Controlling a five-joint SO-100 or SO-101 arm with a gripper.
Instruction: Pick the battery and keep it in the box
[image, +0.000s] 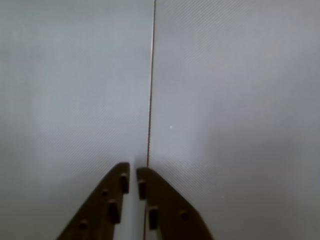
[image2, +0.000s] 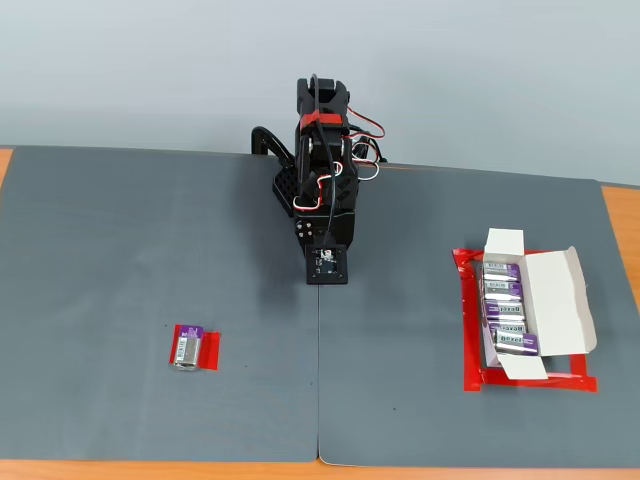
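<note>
In the fixed view the black arm (image2: 322, 170) sits folded at the far middle of the tabletop (image2: 150, 240), its links stacked close over the base, with red, white and black wires looping around the upper joints. The wrist points forward and down, its small camera module facing the viewer. In the wrist view the claw (image: 133, 174) enters from the bottom edge, its two dark fingers (image: 107, 202) converging upward until their tips stand almost together, a thin gap between them. Nothing is held between the fingers, which hang above the bare mat.
</note>
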